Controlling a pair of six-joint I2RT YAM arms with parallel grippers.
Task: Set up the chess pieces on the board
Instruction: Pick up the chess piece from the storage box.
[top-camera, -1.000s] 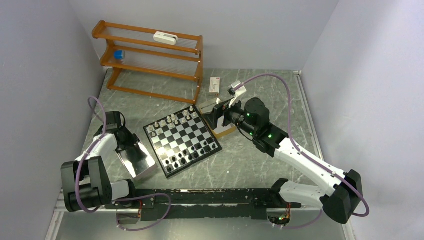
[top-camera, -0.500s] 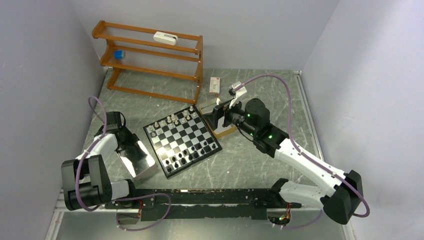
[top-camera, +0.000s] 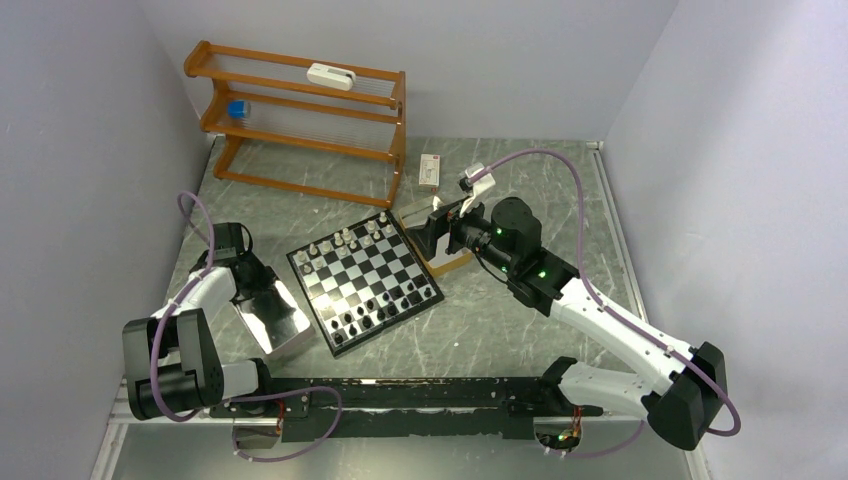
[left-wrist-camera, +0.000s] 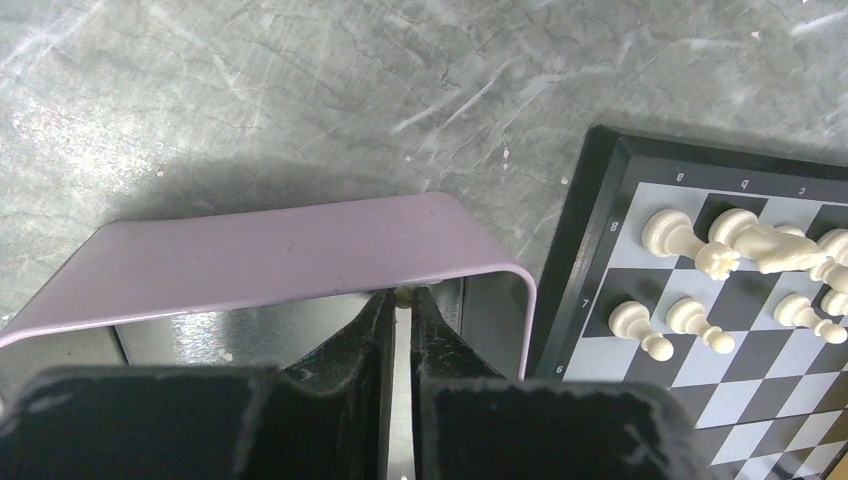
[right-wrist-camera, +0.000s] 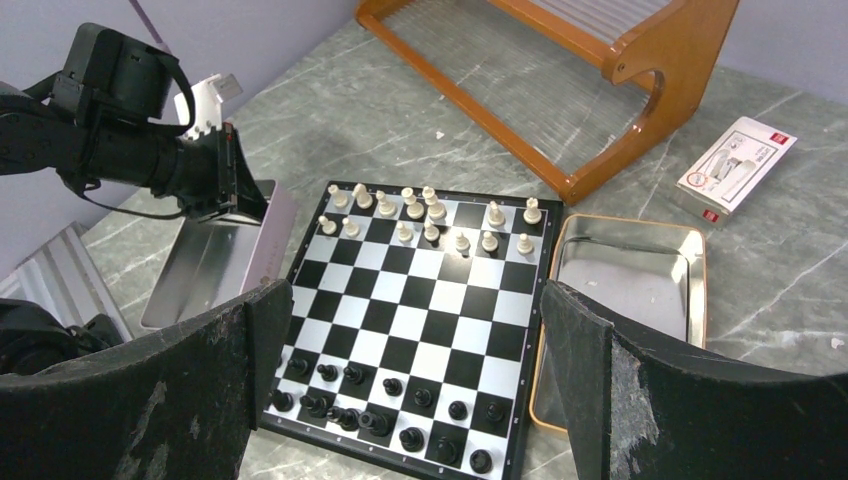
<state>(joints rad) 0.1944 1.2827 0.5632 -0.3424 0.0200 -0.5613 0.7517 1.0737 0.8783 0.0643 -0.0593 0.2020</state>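
- pickup step in hand, by my read: left gripper (left-wrist-camera: 403, 296) is down at the rim of the left tray (left-wrist-camera: 300, 245), which lies just beside the board (left-wrist-camera: 585, 250) on its left edge.
- its fingers are pressed nearly together, with only a thin slit between them. the pale speck between the tips looks like a cream piece (left-wrist-camera: 403, 292) pinched there; too small for me to name the type.
- right gripper (right-wrist-camera: 415, 300) hangs over the right tray (right-wrist-camera: 690, 290) beside the board's right edge. it's spread wide, nothing between the fingers.
- white pieces (right-wrist-camera: 430, 215) sit in the two rows along the board's far edge, black pieces (right-wrist-camera: 380, 400) in the two rows along its near edge. middle rows bare.
- neither side looks finished to me. white rows show gaps. several black ones bunch off their square centres.
- next move as i'd run it: lift straight up to clear the tray wall and check the piece comes with the fingers. then carry it over the board's left edge to an unfilled white square.
- that calls for a slow, upright descent; neighbours stand close and a wide approach would knock them.
- release only once the base is flat on the square, then back out vertically.
- risk: a grip on something this small is marginal, so it may slip or rotate on the lift.
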